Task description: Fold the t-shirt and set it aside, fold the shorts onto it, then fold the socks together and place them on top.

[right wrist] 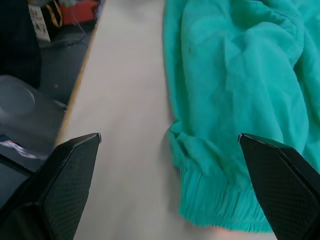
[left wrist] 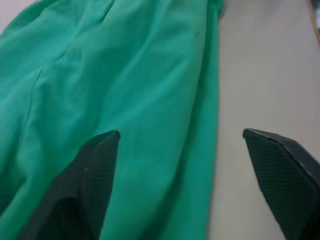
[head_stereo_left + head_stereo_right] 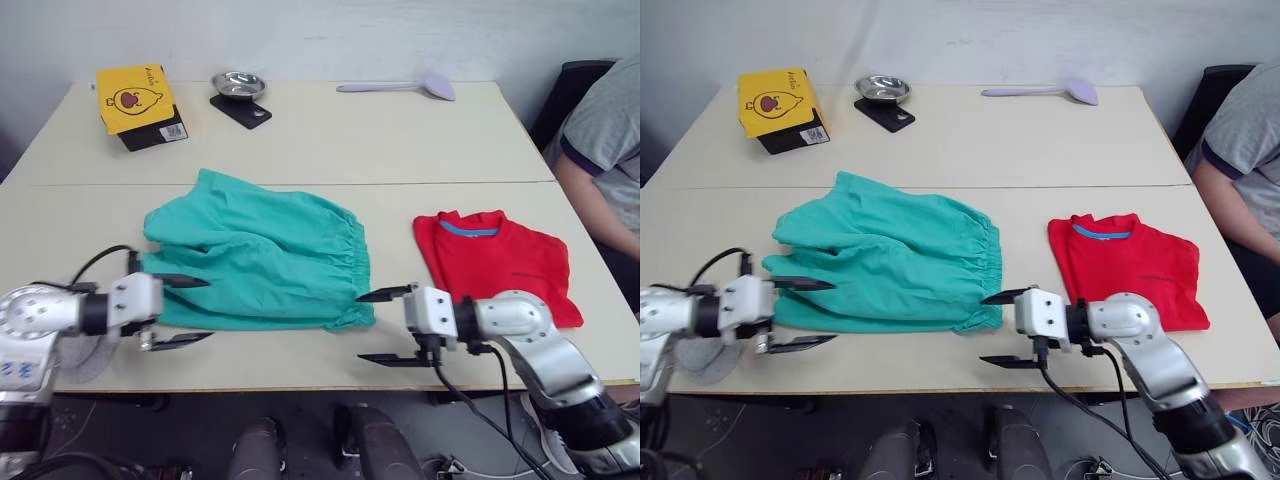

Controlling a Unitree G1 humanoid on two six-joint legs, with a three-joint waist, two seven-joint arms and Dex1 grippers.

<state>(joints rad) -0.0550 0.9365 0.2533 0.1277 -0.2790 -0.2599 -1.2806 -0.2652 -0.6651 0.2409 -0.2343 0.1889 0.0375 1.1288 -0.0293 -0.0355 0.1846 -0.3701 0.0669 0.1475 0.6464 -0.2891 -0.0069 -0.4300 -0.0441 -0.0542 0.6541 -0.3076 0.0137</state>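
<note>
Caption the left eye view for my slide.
Both open grippers, left and right, flank spread shorts; folded t-shirt lies aside.

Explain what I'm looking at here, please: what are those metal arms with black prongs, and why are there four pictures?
A two-armed robot is folding laundry. Two pictures come from cameras on its head, looking down at the table; the other two come from cameras on each wrist, looking along the black fingers. The left hand and right hand are both open and hold nothing, each poised at a near end of the green shorts. A folded red t-shirt lies to the right. Farther back are a yellow box, a metal bowl and a lilac spoon. A seated person's arm shows at the right edge.
</note>
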